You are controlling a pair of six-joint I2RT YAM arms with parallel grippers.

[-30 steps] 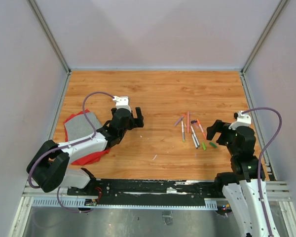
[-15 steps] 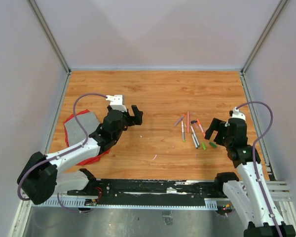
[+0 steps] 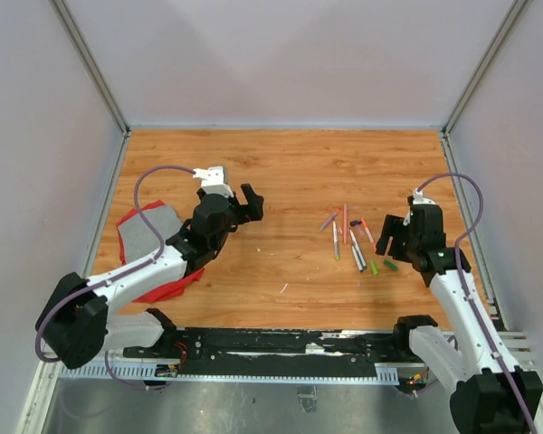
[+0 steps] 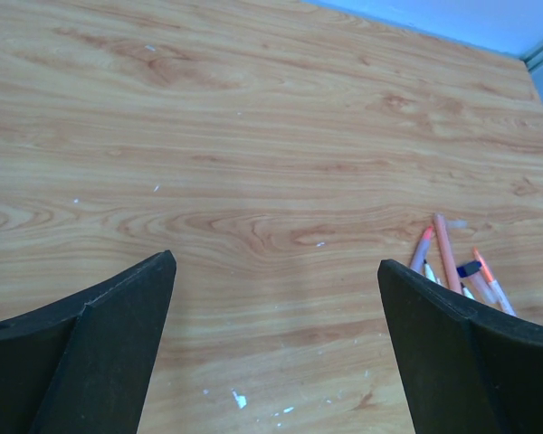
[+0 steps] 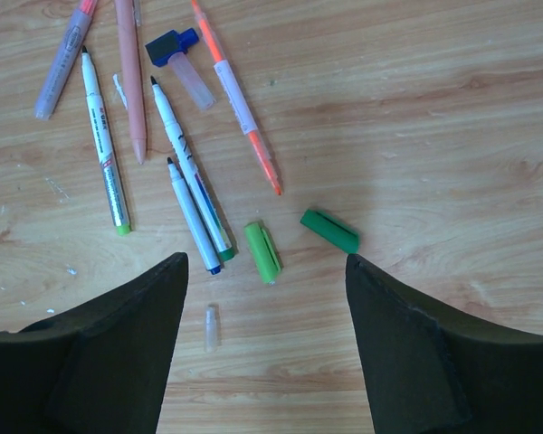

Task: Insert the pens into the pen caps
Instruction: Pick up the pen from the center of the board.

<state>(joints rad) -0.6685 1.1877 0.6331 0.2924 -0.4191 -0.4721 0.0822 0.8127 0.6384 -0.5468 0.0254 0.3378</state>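
Several pens (image 3: 347,235) lie loose on the wooden table right of centre. In the right wrist view they are uncapped: white barrels (image 5: 188,172), an orange one (image 5: 238,111), a salmon one (image 5: 131,77) and a purple one (image 5: 63,63). Below them lie pen caps: a light green one (image 5: 263,252), a dark green one (image 5: 329,231) and a small clear one (image 5: 211,327), with a blue one (image 5: 172,45) up among the pens. My right gripper (image 5: 265,262) hovers open over the green caps (image 3: 374,268) and holds nothing. The left gripper (image 3: 250,203) is open and empty above bare wood (image 4: 276,260), left of the pens.
A red and grey cloth (image 3: 149,240) lies at the table's left side under the left arm. A small white scrap (image 3: 283,288) sits near the front middle. Grey walls close in the table on three sides, and a black rail (image 3: 271,344) runs along the near edge.
The right gripper has come down toward the table. The left gripper has shifted slightly away from the near edge. Nothing on the table has moved.
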